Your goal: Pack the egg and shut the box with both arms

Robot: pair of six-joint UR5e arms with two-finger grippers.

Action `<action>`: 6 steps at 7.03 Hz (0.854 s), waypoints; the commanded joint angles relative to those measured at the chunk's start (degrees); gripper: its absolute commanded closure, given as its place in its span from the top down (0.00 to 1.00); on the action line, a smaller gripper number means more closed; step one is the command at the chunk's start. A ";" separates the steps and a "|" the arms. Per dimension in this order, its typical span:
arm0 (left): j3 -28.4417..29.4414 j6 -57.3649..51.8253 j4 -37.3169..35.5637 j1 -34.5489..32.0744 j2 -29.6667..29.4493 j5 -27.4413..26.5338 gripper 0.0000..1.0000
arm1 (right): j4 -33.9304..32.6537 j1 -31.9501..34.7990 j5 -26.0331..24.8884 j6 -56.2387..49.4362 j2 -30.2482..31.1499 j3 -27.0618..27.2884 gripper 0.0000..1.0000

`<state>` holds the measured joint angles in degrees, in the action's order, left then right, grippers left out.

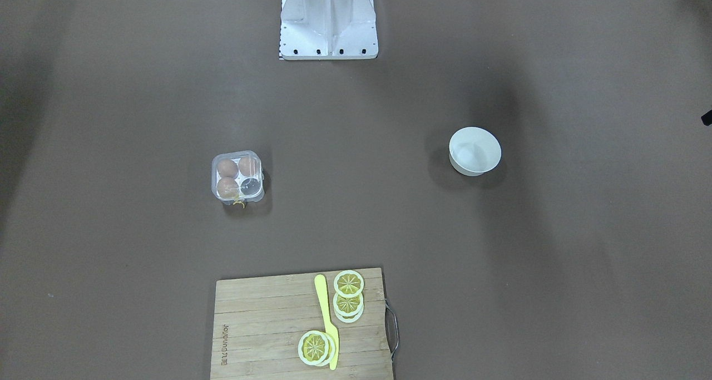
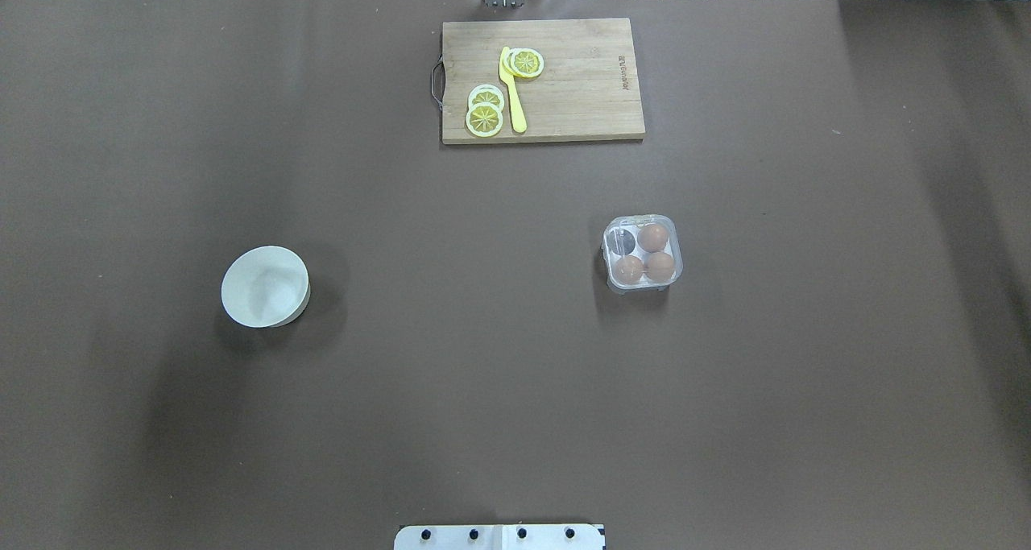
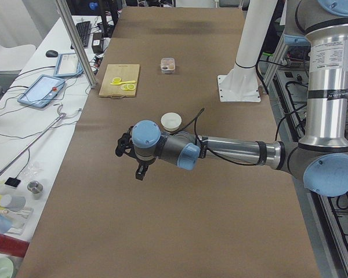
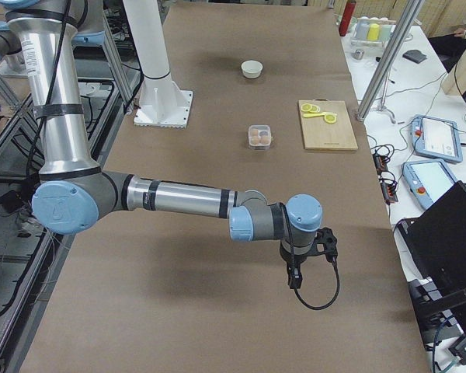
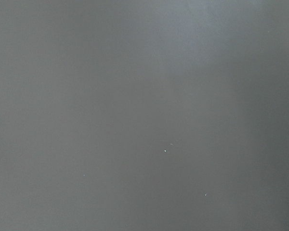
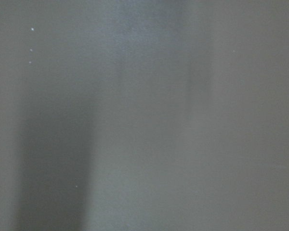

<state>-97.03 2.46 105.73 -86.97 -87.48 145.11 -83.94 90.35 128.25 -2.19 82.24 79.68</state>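
Egg carton (image 2: 642, 254) with three eggs (image 2: 652, 237), bowl (image 2: 265, 286) and cutting board (image 2: 572, 91) well apart; side views alone show left arm (image 3: 232, 152) and right arm (image 4: 182, 199), both hands' fingers open.

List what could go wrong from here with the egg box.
1. The box stands unheld, with the left hand and right hand both far off. A one-sided push on its top may slide it or stress the three eggs inside.
2. The bowl lies between the left hand and the box, so a reach across could clip it.
3. One cup is empty, yet no loose egg shows and the bowl looks empty. There may be nothing to pack.
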 commanded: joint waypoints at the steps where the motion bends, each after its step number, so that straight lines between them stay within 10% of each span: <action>1: 0.00 0.00 -0.09 -0.48 0.03 0.00 0.98 | -11.64 1.06 -3.53 -2.12 -0.68 6.51 1.00; 6: 0.86 -0.60 -2.64 -1.27 0.03 -7.11 0.97 | -13.53 0.44 -3.36 -2.03 -0.94 7.51 1.00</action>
<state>-97.33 2.65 103.55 -88.18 -87.49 140.12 -97.41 90.88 124.82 -4.25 81.32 87.15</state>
